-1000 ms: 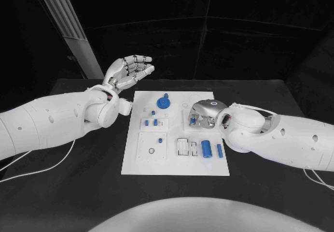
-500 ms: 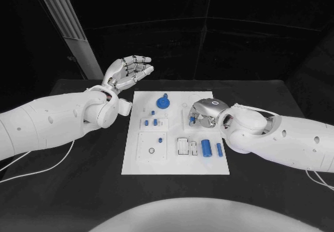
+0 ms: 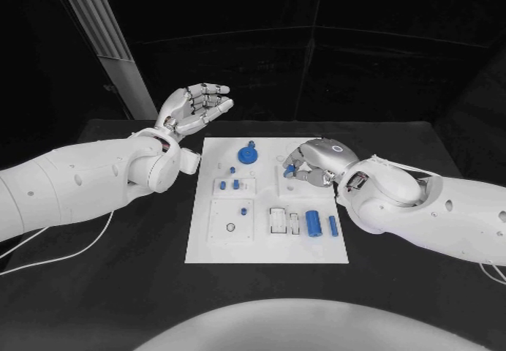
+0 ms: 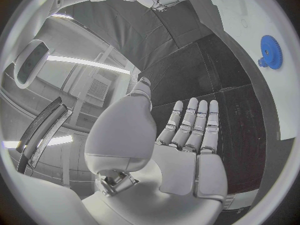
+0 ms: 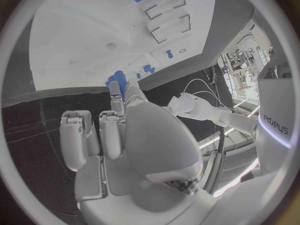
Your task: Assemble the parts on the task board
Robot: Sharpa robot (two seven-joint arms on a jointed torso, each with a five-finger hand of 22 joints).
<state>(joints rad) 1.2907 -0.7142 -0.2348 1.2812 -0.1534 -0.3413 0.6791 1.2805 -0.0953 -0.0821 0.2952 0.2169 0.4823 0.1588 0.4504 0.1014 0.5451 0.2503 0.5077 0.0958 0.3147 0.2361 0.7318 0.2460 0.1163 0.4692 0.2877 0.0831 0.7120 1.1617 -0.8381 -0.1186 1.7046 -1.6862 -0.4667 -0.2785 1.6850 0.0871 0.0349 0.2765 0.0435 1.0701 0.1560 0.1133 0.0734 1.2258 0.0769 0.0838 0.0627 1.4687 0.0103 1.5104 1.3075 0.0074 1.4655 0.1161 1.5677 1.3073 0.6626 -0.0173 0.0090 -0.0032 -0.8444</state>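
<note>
Over task board upper right: right hand pinching small blue part at fingertips, just above board. Left hand well off, raised beyond board's far-left corner, fingers spread, holding nothing. Right much nearer.

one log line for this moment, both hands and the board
left hand: open, raised beyond task board | right hand: over board, pinching small blue part | blue gear: on board
</note>
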